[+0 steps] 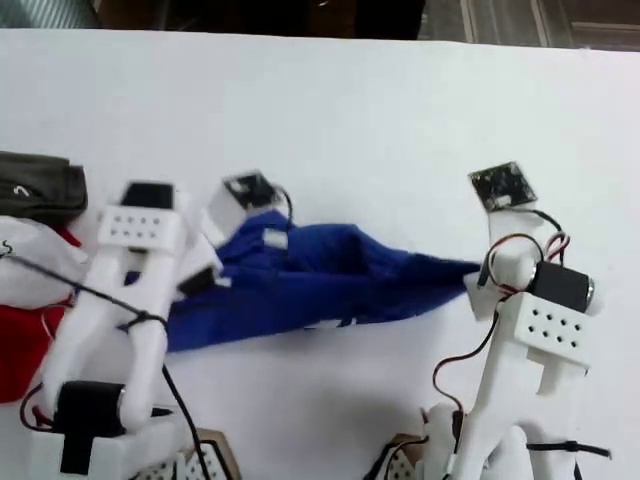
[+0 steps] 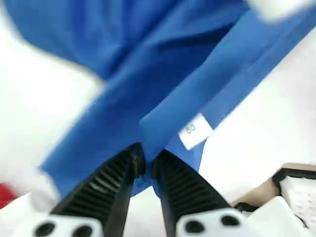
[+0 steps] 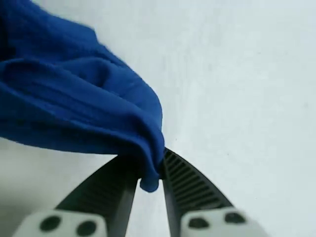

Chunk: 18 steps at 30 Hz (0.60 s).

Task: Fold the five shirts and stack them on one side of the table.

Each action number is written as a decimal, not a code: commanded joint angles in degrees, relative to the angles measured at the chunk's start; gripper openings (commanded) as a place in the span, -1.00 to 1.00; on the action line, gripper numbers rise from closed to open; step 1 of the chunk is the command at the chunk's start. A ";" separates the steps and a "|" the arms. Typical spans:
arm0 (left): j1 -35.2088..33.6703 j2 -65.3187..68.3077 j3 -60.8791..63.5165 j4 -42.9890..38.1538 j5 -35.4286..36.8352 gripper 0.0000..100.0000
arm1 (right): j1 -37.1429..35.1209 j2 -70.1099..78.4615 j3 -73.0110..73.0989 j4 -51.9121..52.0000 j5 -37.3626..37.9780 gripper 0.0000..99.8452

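Left gripper (image 2: 146, 163): we see its two ribbed black fingers (image 2: 111, 180) closed tight on a folded edge of the blue shirt (image 2: 148, 74), with cloth pinched in the narrow slit between them. A small white label (image 2: 194, 131) lies on the shirt just beside the grip.

Right gripper (image 3: 150, 170): we see it likewise clamped on the shirt, its fingers gripping a bunched, rounded corner of the blue fabric, a little of which pokes out below the pinch.

From above, we find the blue shirt stretched as a long rumpled band across the middle of the white table (image 1: 350, 100). It is broad and creased toward the left arm (image 1: 135, 265) and narrows to a point at the right arm (image 1: 525, 335). The left arm holds the end nearer the table's left side and the right arm holds the pointed tip. We cannot tell how much of the shirt is lifted off the surface.

At the table's left edge we see three more garments close together: a dark folded garment (image 1: 40, 187) farthest back, a white garment (image 1: 35, 255) in front of it, and a red garment (image 1: 18, 350) nearest the arm's base, partly under the white one.
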 commanded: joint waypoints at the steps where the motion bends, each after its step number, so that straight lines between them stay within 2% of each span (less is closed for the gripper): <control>1: -1.76 -2.11 -11.56 4.13 0.35 -0.95 | -1.36 -1.63 -5.80 -3.30 -8.18 -0.96; 6: -1.67 -1.85 -20.53 3.78 0.35 -0.95 | -11.56 -1.54 -12.66 -3.38 -9.76 -0.96; 8: -1.76 -2.20 -23.60 3.78 0.35 -0.95 | -13.49 -1.27 -16.00 -4.88 -9.76 -0.96; 10: -1.76 -2.20 -28.18 4.40 1.67 -0.95 | -13.32 0.48 -20.13 -7.34 -9.76 -0.96; 15: -1.85 -2.20 -41.80 5.19 10.90 -0.95 | -11.47 10.51 -34.90 -8.04 -9.76 -0.96; 18: -1.85 -2.20 -48.92 5.71 11.60 -0.95 | -9.19 16.84 -45.54 -5.14 -9.76 -0.96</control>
